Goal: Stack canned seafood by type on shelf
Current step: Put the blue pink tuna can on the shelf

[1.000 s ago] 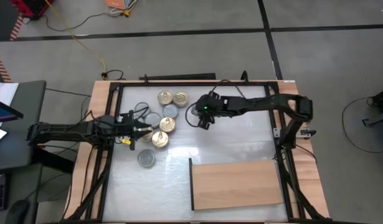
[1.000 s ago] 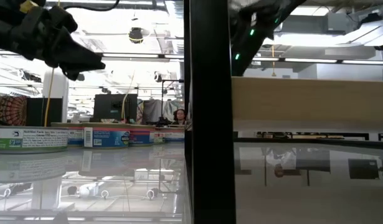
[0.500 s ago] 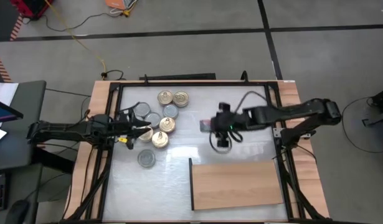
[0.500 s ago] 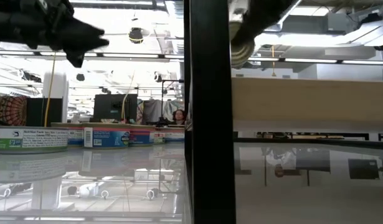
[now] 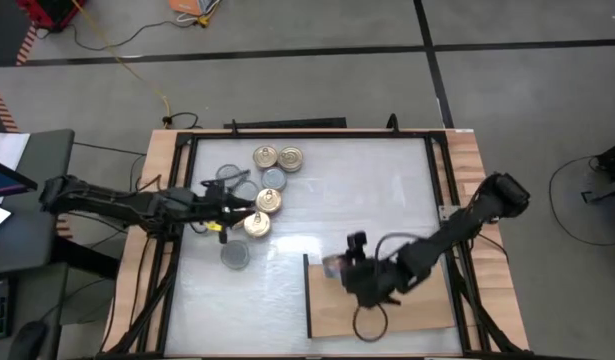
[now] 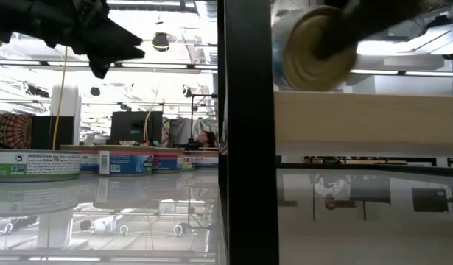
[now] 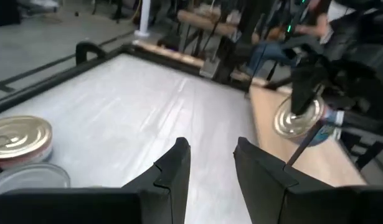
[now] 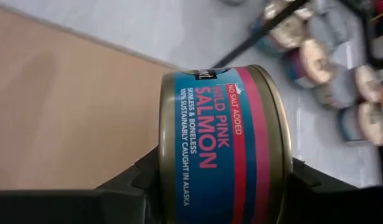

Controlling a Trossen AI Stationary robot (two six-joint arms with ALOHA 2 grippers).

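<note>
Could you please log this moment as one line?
right pincer: holds salmon can over shelf | left pincer: open, by cans

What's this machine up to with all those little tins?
It is sorting canned seafood onto a wooden shelf. The right gripper grips a wild pink salmon can and carries it in the air over the shelf's far-left part, not yet set down. The left gripper, open and empty, hovers by the cluster of remaining cans at the far-left of the table. No can lies on the shelf as far as the overhead view shows.
</note>
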